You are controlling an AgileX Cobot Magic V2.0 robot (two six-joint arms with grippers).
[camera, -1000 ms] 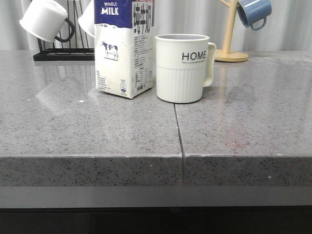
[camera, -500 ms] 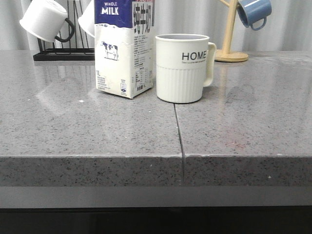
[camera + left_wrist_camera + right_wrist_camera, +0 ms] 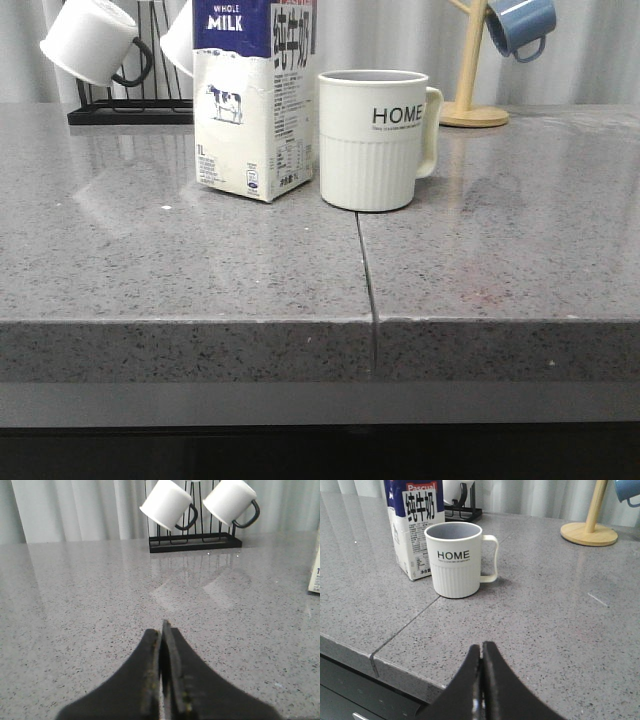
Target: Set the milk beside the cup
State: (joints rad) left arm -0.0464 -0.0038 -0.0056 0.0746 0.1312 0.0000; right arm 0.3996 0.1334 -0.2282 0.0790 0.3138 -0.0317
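The milk carton (image 3: 255, 100) stands upright on the grey counter, white with a blue top band and a cow picture. Its right side is close against the cream HOME cup (image 3: 373, 138), which stands just right of it, handle to the right. Both show in the right wrist view, milk (image 3: 414, 527) and cup (image 3: 456, 559). A sliver of the carton (image 3: 315, 570) shows in the left wrist view. My left gripper (image 3: 161, 627) is shut and empty above bare counter, left of the milk. My right gripper (image 3: 481, 647) is shut and empty near the counter's front edge, well short of the cup. Neither gripper shows in the front view.
A black rack with plain white black-handled mugs (image 3: 95, 42) stands at the back left, also in the left wrist view (image 3: 195, 542). A wooden mug tree (image 3: 472, 105) with a blue mug (image 3: 520, 25) stands at the back right. A seam (image 3: 368, 280) runs down the counter.
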